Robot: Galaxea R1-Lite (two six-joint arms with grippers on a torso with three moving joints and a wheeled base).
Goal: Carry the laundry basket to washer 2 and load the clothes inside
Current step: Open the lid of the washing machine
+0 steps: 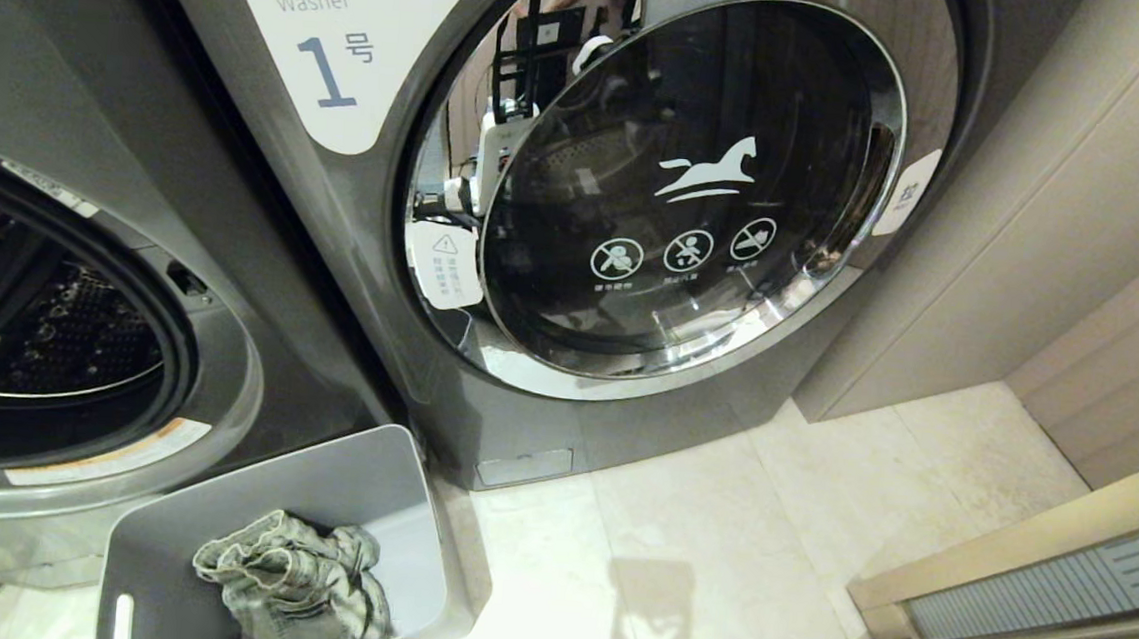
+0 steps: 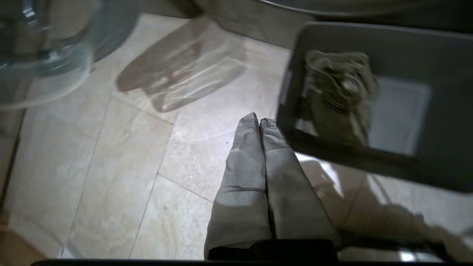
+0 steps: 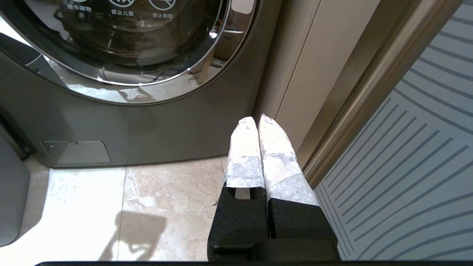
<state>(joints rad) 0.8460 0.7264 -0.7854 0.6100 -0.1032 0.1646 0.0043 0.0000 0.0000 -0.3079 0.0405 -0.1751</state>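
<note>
The laundry basket (image 1: pixel 357 485) is sitting on the floor (image 1: pixel 715 530) at the near edge of the head view, and it serves as the landmark here. Inside it the clothes (image 1: pixel 296 581), one small crumpled bundle of pale denim, are lying against the near wall.

Just beside the basket's rim, the left gripper (image 2: pixel 258 120) is hanging above the tiles with its jaws pressed together and nothing between them; the left wrist view is looking down into the basket at the bundle. Well to the right of the basket, the right gripper (image 3: pixel 257 120) is holding still well above the floor with its jaws closed and empty too, pointing toward the corner where the machine meets a pale cabinet panel (image 1: pixel 1040 192).

Directly behind the basket on its left, a washer with an open mouth (image 1: pixel 58 324) is showing its dark perforated drum. Behind the basket on its right, the washer marked 1 (image 1: pixel 328 42) is standing with its round glass door (image 1: pixel 689 188) shut.

The carrying appears done, since the basket is standing at the open machine, presumably washer 2 though no label is visible. The step in hand looks like the reach for the garment. Next the left jaws would need to open, descend into the basket and close on a thick fold.
</note>
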